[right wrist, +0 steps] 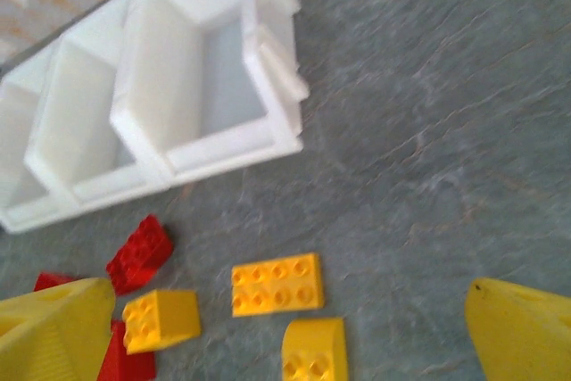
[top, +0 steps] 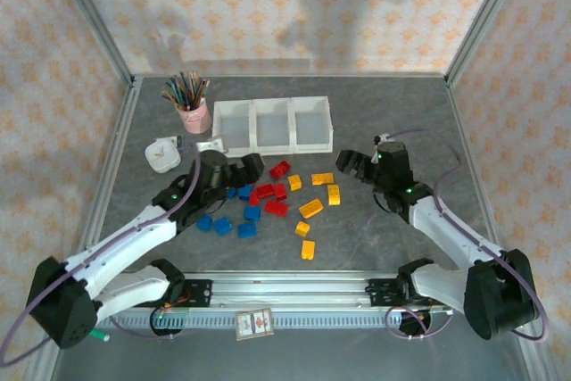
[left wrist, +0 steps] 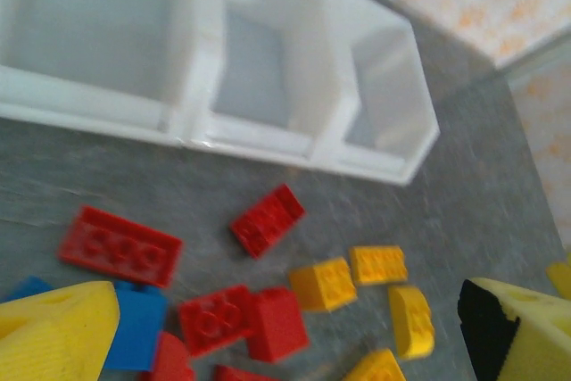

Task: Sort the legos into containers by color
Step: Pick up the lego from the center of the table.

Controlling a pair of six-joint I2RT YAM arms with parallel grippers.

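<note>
The left claw (top: 243,168) and right claw (top: 353,165), seen from above, both hang wide open and empty over the grey counter (top: 393,247). They flank the legos (top: 268,194), which lie scattered just before the containers (top: 252,124): blues left, reds middle, yellows right. The left wrist view has spread fingers (left wrist: 53,332) framing red, blue and yellow legos on the counter short of the containers, and the right wrist view shows parted fingers (right wrist: 526,327) gripping nothing above yellow and red legos near the end container.
</note>
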